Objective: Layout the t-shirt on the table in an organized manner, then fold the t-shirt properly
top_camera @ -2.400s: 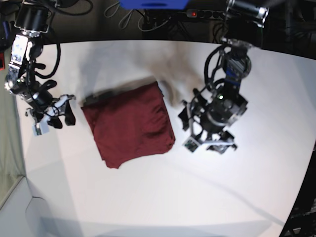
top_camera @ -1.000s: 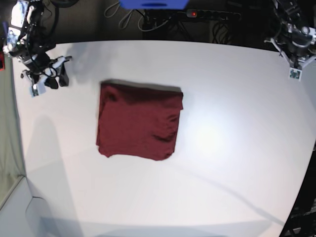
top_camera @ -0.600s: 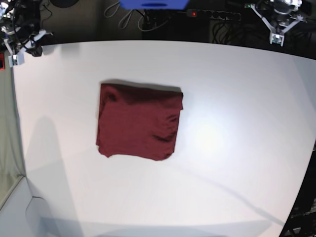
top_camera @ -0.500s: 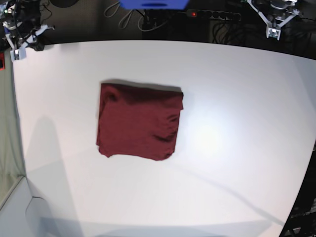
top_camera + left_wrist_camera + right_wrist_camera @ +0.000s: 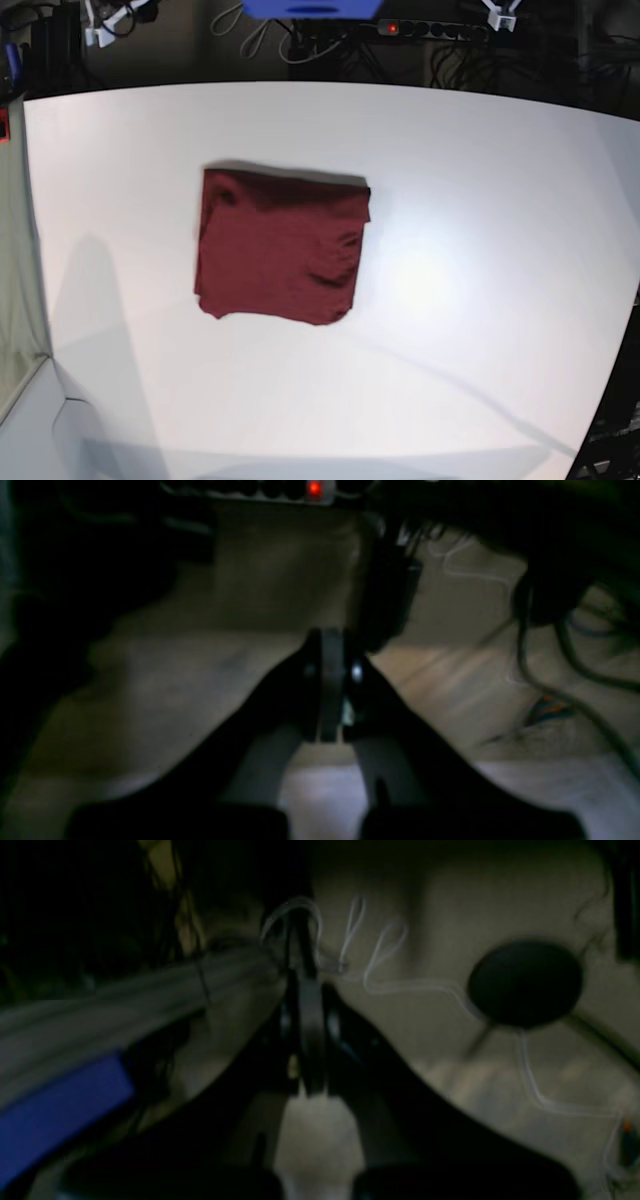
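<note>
And there the t-shirt [image 5: 282, 246] lies, folded into a compact, roughly square maroon packet, a little left of the middle of the bench [image 5: 480, 300] and somewhat nearer its far edge than its near one, with white surface bare on every side of it. Nothing touches it. The top edge looks thick and casts a dark line of shadow, which suits stacked layers, and there is a small ruck near the right side and a slightly ragged lower left corner, so it is tidy, not crisp. Both arms are pulled right off the bench, up past the far edge: only pale bits show at the top of the base view, the right gripper [image 5: 118, 16] at the far left corner and the left gripper [image 5: 500, 14] toward the far right. From its own camera the left gripper [image 5: 330, 685] has its jaws pressed together on nothing, looking out over a dim floor, cables and a power strip [image 5: 260, 487] with its red lamp. The right gripper [image 5: 306, 1040] is likewise together and empty, above looping white cable [image 5: 400, 980]. To my eye that parked, hands-off pose says the folding is done, or very nearly.
</note>
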